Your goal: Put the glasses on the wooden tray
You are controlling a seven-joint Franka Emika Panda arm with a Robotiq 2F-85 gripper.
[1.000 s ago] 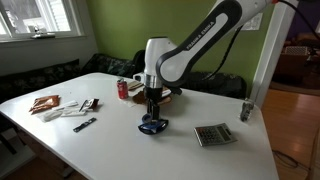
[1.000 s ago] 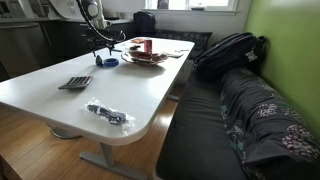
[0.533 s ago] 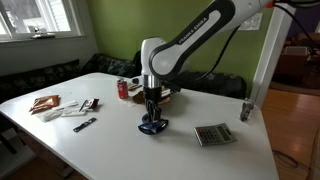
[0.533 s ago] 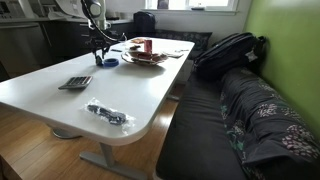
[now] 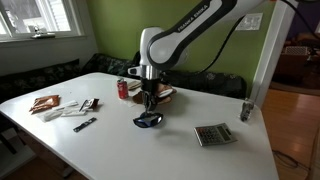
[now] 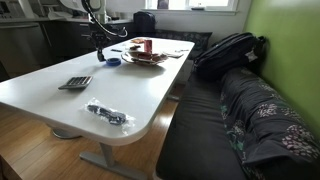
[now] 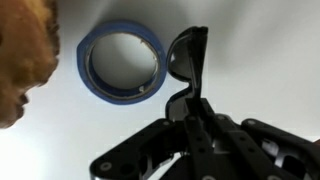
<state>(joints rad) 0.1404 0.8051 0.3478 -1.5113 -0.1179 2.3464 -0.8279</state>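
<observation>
Clamping the black glasses (image 7: 188,58) mid-frame in the wrist view, the gripper (image 7: 189,100) hangs beside the blue tape roll (image 7: 84,62), upper left.

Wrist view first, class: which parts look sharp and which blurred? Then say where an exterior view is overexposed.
Wrist view: the blue tape ring and the glasses are sharp; the brown mass at the left edge is out of focus; the gripper, shut on the glasses, reads as a dark silhouette. In an exterior view the window is blown out to white and the table looks pale.
</observation>
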